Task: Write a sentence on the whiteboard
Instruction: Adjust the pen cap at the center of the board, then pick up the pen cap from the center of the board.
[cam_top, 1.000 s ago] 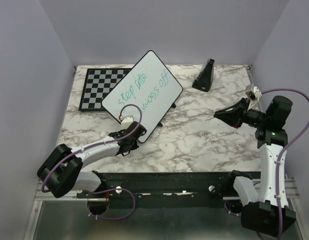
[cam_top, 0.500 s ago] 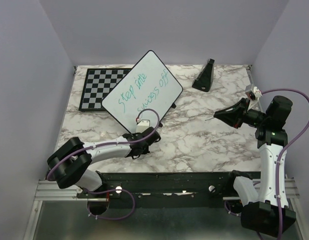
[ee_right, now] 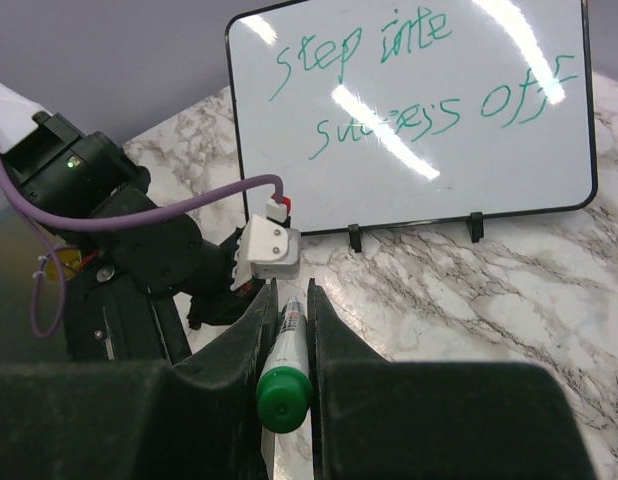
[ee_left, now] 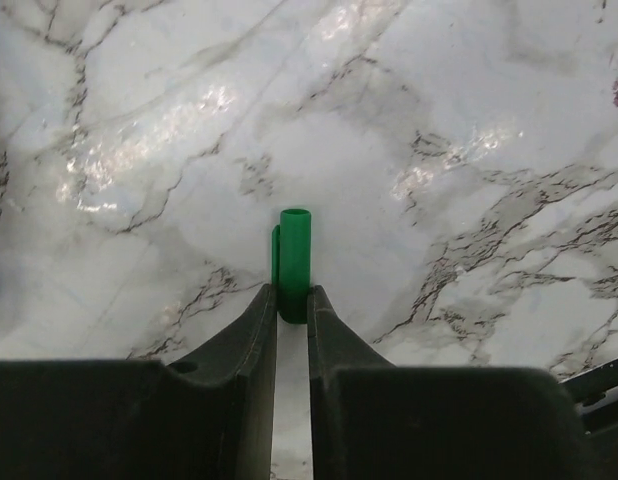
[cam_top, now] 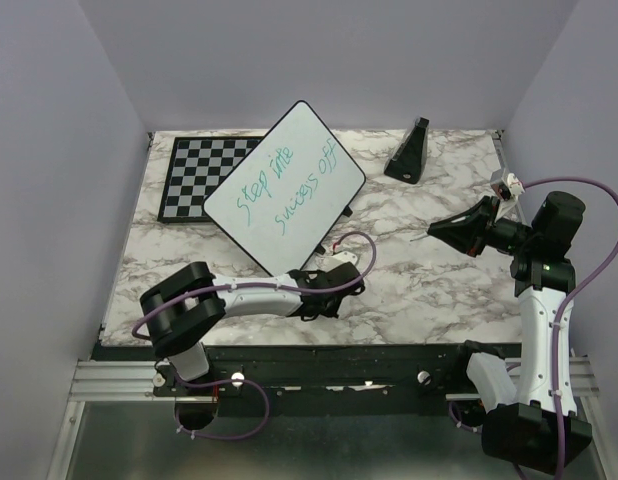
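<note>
Two hands, both closed on items. The left hand (ee_left: pixel 292 300) pinches a green cap (ee_left: pixel 294 255) above the marble counter (ee_left: pixel 439 120); the right hand (ee_right: pixel 289 300) clamps a green-ended marker (ee_right: pixel 285 385). Beyond, the whiteboard (cam_top: pixel 285 188) stands tilted at far left, overlapping a chessboard (cam_top: pixel 189 175). Its teal sentence (ee_right: pixel 409 120) reads "Step into success off".

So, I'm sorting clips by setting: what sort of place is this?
Probably a robot lab test cell: a left arm and right arm bolted at a marble-patterned table, plain walls boxing it in, and staged props, a whiteboard and chessboard.
</note>
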Available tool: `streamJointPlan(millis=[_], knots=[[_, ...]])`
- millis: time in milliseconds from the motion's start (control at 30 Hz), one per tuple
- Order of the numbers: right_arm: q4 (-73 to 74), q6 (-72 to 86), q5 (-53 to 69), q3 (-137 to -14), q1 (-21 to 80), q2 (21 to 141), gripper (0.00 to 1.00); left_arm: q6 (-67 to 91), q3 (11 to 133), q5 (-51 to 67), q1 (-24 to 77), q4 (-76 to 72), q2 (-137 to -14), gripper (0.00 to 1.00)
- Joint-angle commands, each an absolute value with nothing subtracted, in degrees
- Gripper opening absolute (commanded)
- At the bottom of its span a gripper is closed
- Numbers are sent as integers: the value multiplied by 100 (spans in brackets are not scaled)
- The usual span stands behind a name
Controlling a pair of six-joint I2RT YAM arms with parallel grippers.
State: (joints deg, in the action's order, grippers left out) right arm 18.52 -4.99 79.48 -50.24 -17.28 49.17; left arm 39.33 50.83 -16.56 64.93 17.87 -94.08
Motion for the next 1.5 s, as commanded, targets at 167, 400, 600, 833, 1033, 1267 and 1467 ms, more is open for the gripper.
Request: streamJointPlan(millis=[167, 400, 600, 833, 1033, 1267, 1467], knots=[[1881, -545, 8104, -5001, -1749, 4913, 1, 3173, 5203, -1572, 6521, 2355, -9862, 35], [1881, -545, 8104, -5010, -1749, 4922, 1, 3103, 5510, -1994, 6530, 2548, -9870, 39], [1890, -545, 8104, -5010, -1749, 4922, 1, 3120, 5915, -2241, 6574, 3040, -10353, 38], [1890, -545, 8104, -5010, -1749, 4922, 1, 3164, 5968, -2391, 6592, 3147, -10363, 39], [1890, -545, 8104, -5001, -1749, 4931, 1, 3173, 5986, -2215, 6557, 2980, -10213, 44], [1890, -545, 8104, -5001, -1749, 4922, 1, 3252, 5775, -1960, 6407, 2646, -9889, 48], [1890, -545, 8104, -5001, -1749, 4922, 1, 3331, 5459, -1354, 6118, 2102, -9598, 47]])
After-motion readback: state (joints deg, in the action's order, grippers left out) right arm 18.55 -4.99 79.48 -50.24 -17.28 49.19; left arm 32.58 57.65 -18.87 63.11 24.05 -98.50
